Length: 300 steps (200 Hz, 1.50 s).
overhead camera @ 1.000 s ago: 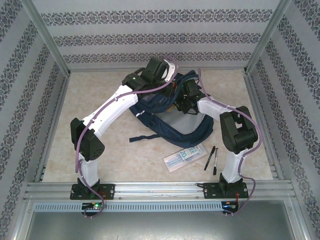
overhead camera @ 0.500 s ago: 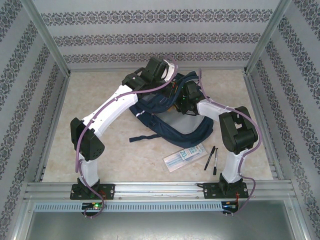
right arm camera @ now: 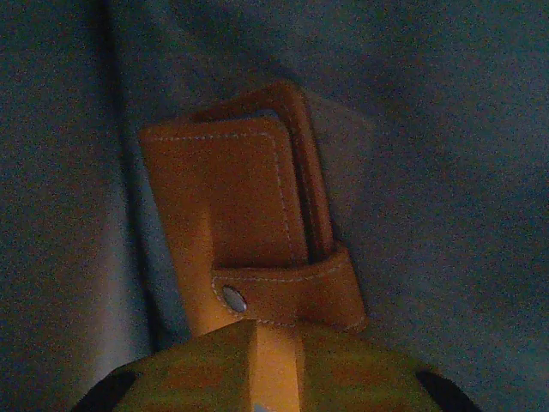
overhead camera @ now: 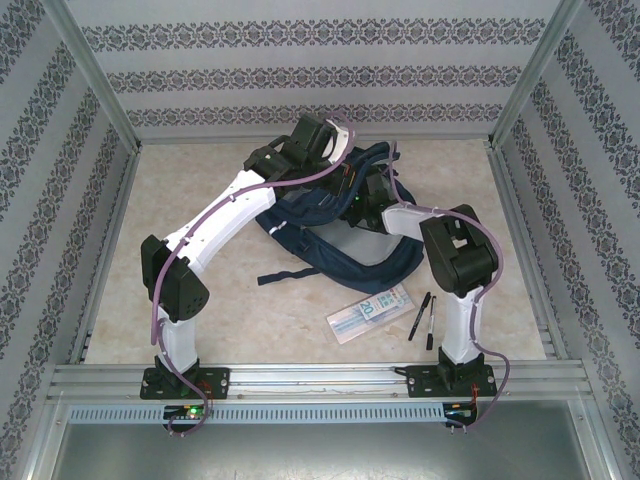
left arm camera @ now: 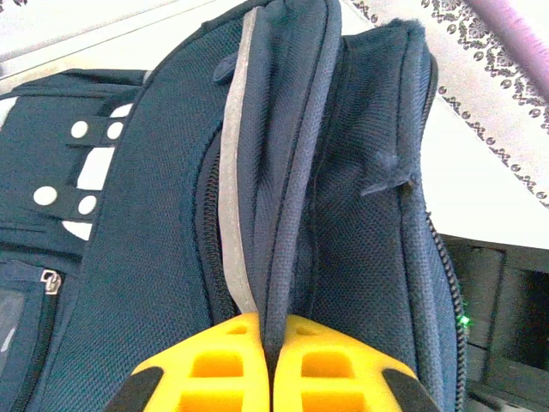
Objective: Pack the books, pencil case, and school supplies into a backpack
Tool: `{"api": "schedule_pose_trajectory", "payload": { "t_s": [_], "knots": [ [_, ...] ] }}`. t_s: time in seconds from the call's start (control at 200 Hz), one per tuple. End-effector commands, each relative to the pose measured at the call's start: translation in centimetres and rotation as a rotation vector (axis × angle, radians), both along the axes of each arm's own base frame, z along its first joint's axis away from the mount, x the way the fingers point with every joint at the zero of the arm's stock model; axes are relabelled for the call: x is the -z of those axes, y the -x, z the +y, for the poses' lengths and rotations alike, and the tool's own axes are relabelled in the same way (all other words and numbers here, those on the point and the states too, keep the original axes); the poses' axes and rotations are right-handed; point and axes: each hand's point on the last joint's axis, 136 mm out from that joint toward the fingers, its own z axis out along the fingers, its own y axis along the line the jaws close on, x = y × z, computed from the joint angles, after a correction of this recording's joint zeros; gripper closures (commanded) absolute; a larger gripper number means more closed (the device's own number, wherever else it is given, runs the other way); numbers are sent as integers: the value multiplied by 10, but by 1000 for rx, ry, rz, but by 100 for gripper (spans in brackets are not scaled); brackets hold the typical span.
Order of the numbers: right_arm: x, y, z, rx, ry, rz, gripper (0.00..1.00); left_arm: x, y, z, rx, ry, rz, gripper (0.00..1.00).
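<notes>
From above, you see the large navy-blue fabric backpack (overhead camera: 330, 232) lying on the beige marbled table (overhead camera: 200, 330), towards the far middle. Your white left arm (overhead camera: 225, 215) reaches over to the bag's far top edge. Your right arm (overhead camera: 445, 250) bends in from the right, and its wrist end dips into the bag's opening. Near the front, close beside the bag, lies the flat, pale translucent pencil case (overhead camera: 370, 313) with a teal "20" printed on it. Just to its right are the two slim black pens (overhead camera: 420, 316), side by side on the table.

In your left wrist camera, the left gripper (left arm camera: 270, 348) is pinched tight. Its yellow fingers (left arm camera: 206, 365) meet on a raised fold of the backpack (left arm camera: 360, 232), where a grey piped edge runs down between them. White patches with round studs (left arm camera: 81, 167) show on the bag's front at the left.

In your right wrist camera, the view is dim, with dark blue lining all around. The small orange-brown square notebook (right arm camera: 232, 197) stands inside the bag, its snap-fastened clasp tab (right arm camera: 287, 287) wrapped across the lower edge. The right gripper (right arm camera: 257, 365) has its jaws set narrow, and the notebook's lower edge runs down between the yellow fingers (right arm camera: 180, 369), clamped there.
</notes>
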Motion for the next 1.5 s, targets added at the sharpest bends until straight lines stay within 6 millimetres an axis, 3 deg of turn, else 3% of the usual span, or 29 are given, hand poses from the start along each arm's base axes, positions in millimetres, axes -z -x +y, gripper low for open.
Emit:
{"api": "schedule_pose_trajectory", "payload": {
  "t_s": [0.0,0.135,0.385,0.555,0.7,0.959,1.184,1.369,1.494],
  "knots": [
    [-22,-9,28,-22,-150,-104,82,-51,0,-10,43,135,-115,100],
    [-31,-6,26,-5,-166,-105,80,-51,-1,-6,26,121,-131,100],
    [-38,34,0,-73,-76,-67,75,-46,-7,3,-20,119,-151,100],
    [-41,82,-24,-128,13,-88,74,-35,-14,14,-41,67,-169,100],
    [-32,130,-56,-153,101,-51,72,-21,-23,28,-78,-4,-195,100],
    [-38,217,-114,-290,314,43,63,-10,-45,78,-193,-63,-227,100],
    [-25,283,-121,-417,394,190,55,-6,-45,121,-215,-160,-269,100],
    [-3,304,-118,-429,387,254,54,-7,-39,154,-179,-321,-328,100],
    [20,309,-114,-452,396,305,53,5,-38,176,-174,-433,-327,100]
  ]
}}
